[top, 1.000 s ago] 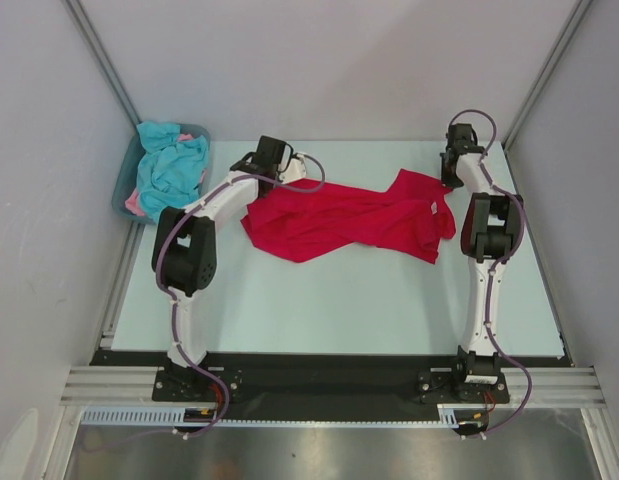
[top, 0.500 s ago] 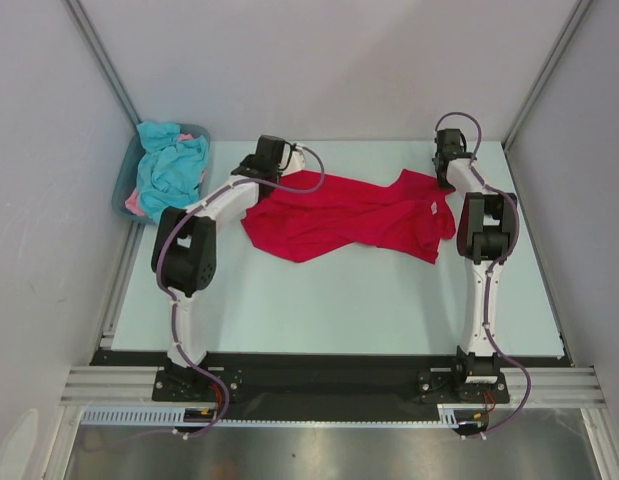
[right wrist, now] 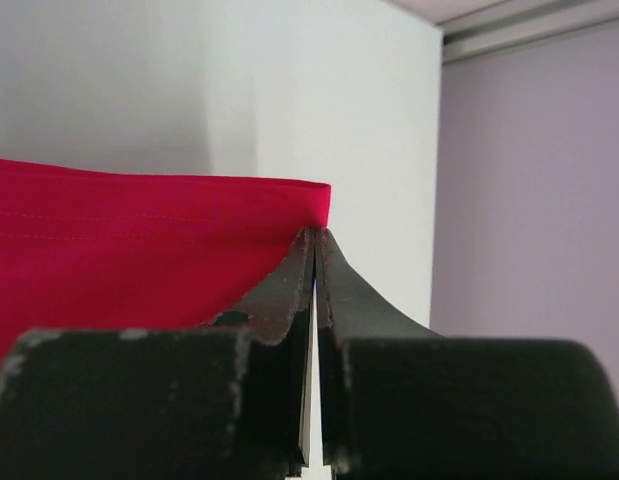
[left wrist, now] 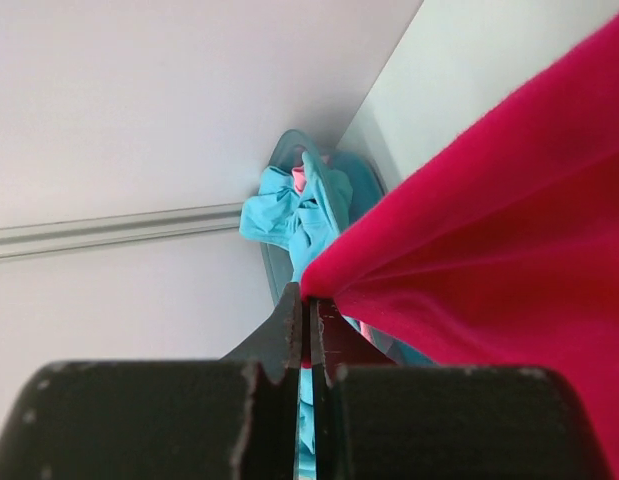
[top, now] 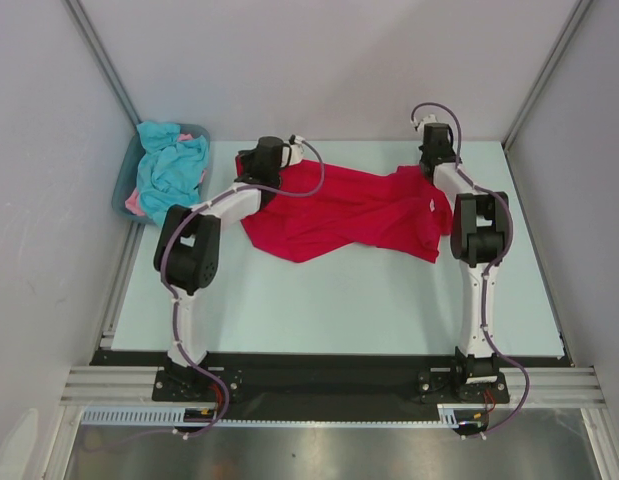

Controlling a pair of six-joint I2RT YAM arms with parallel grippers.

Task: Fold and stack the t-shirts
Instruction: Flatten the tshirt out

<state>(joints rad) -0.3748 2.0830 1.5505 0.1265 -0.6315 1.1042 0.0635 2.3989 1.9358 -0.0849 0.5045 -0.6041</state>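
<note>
Starting at the near edge: left arm [top: 189, 250] and right arm [top: 479, 235] are bolted there and both reach out over the pale table [top: 319, 300] towards its back. Red t-shirt [top: 349, 215] lies crumpled across the far half of the table, stretched left-right between the two arms. Left gripper [left wrist: 302, 300] is closed tight on the shirt's far-left corner. Its wrist view shows cloth pinched between the fingertips and fanning out to the right. Right gripper [right wrist: 314, 238] is likewise clamped fully down, on the hemmed edge at the far-right end, with cloth running off to the left from the tips. Both grippers sit near the table's back edge, well apart from each other. Beyond the left gripper, in the far-left corner, the grey-blue tub [top: 119, 197] holds a bunched turquoise t-shirt [top: 174, 165] heaped above the rim. A bit of pink cloth [top: 136, 204] shows at the near side of that heap.
</note>
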